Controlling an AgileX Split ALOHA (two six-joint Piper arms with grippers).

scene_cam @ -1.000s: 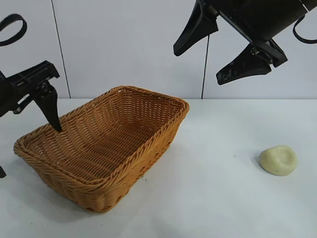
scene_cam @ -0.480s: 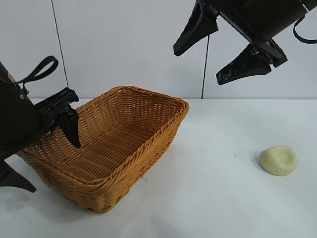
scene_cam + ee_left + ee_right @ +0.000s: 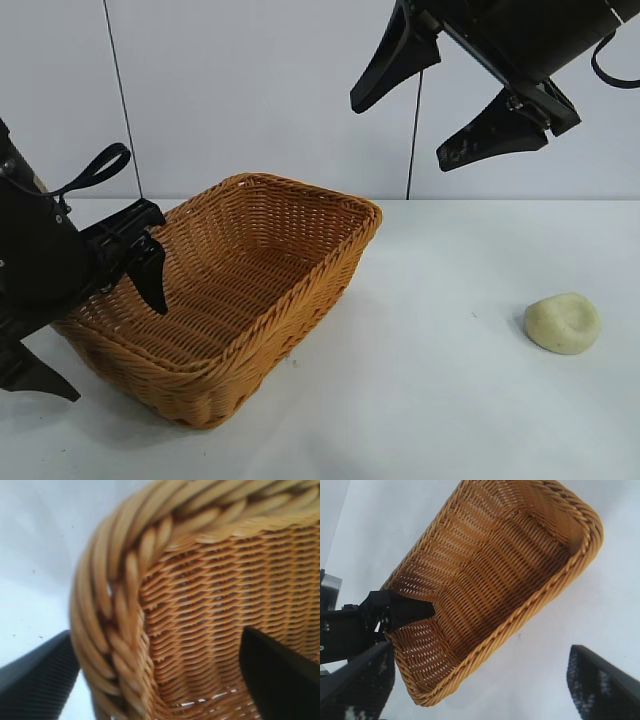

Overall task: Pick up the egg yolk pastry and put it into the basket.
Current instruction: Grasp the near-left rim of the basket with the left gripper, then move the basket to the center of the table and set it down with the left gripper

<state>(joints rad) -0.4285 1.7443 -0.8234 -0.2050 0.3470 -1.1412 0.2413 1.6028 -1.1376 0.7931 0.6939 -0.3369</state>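
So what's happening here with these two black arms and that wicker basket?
The left gripper is open, its fingers straddling the near-left rim of the basket, one inside and one outside, as if to hold it. The right gripper hangs open high above the table, holding nothing. The egg yolk pastry that belongs in the basket sits untouched on the table, well off to the basket's right.

My left gripper [image 3: 85, 330] covers the basket [image 3: 250, 270] rim's left corner in the exterior view; its lower finger runs off the lower left edge. In my left wrist view the near rim blurs. My right gripper [image 3: 450, 95] is cut off at top right
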